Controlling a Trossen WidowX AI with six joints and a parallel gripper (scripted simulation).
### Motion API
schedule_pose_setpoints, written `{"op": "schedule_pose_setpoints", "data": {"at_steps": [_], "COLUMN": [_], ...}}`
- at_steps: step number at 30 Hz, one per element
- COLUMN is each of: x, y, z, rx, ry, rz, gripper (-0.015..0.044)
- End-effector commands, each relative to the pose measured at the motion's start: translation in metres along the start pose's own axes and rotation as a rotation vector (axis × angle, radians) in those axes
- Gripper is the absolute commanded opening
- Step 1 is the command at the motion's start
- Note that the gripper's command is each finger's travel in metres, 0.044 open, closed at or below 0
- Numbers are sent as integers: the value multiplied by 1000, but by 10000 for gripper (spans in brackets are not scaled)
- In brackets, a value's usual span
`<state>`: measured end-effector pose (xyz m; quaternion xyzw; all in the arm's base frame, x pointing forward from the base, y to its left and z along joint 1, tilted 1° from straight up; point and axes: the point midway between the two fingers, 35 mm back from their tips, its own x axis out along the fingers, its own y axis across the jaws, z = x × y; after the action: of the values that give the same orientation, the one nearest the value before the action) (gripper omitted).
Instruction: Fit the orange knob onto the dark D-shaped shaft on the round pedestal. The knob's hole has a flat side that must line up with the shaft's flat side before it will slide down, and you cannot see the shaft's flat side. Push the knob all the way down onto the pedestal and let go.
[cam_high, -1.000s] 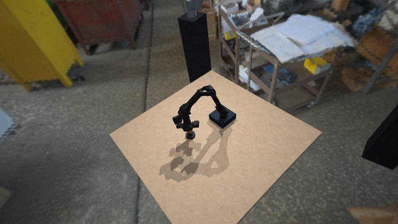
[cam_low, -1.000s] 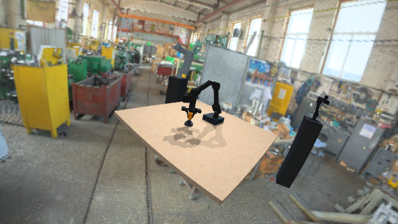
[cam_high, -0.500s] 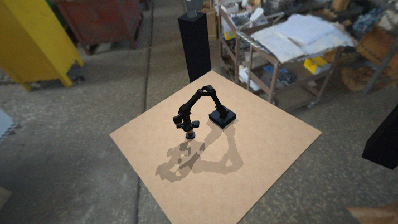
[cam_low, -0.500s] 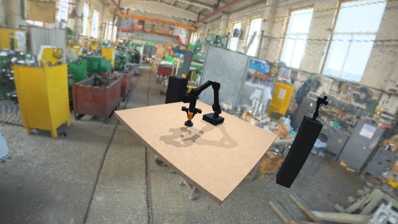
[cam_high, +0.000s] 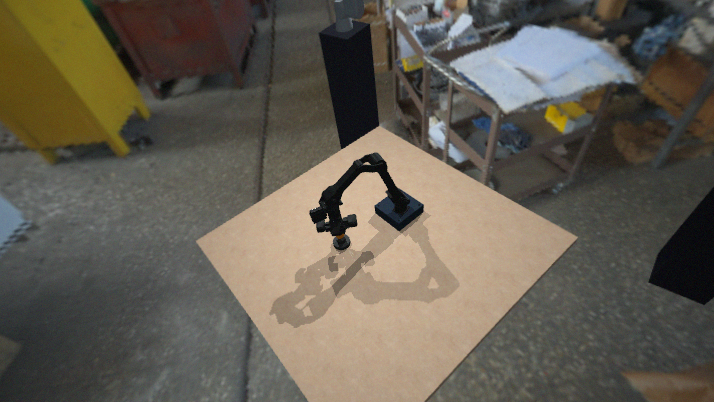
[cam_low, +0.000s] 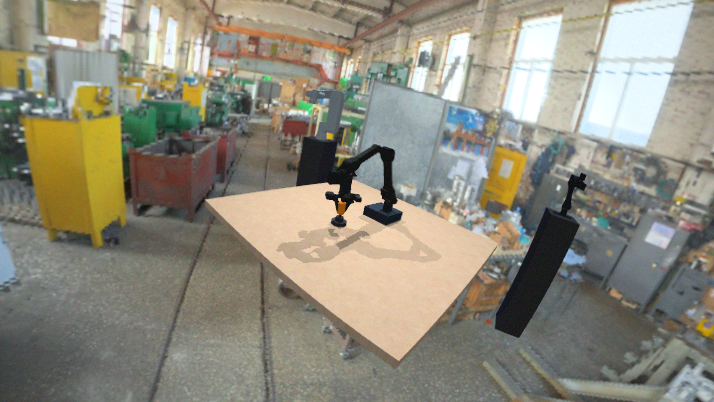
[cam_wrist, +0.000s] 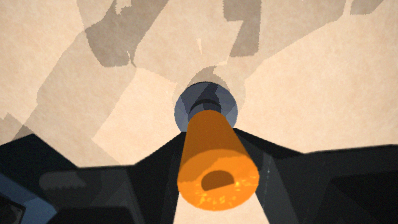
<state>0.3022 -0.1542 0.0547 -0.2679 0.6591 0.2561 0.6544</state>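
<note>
The orange knob (cam_high: 341, 236) (cam_low: 342, 208) (cam_wrist: 206, 142) is held upright between the fingers of my gripper (cam_high: 341, 234) (cam_low: 342, 202) (cam_wrist: 209, 134), which is shut on it. Its D-shaped hole shows in the wrist view, with the flat side toward the bottom of the picture and slightly tilted. The dark round pedestal (cam_high: 341, 245) (cam_low: 339, 223) (cam_wrist: 182, 109) stands on the table directly under the knob. The knob's lower end is at the pedestal's raised middle. The knob hides the shaft, and I cannot tell how far down the knob sits on it.
The arm's dark base block (cam_high: 399, 218) (cam_low: 382, 215) stands on the tan table (cam_high: 500, 250) (cam_low: 400, 300), a short way from the pedestal. The arm arches over between them. Its shadow falls across the table around the pedestal. Dark pillars stand beyond the table edges.
</note>
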Motion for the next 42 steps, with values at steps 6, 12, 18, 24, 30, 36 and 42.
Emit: {"op": "schedule_pose_setpoints", "data": {"at_steps": [6,12,18,24,30,36,42], "x": [2,3,0,-3,-2,2,2], "y": [-5,-7,-6,-5,-2,1,0], "z": [1,2,2,1,0,0,0], "rx": [-64,-64,-64,-117,-273,-273,-273], "ry": [-2,-2,-2,-1,-1,-1,-1], "rz": [-11,-11,-11,-11,-11,-10,-10], "gripper": [0,0,0,0,0,0,0]}}
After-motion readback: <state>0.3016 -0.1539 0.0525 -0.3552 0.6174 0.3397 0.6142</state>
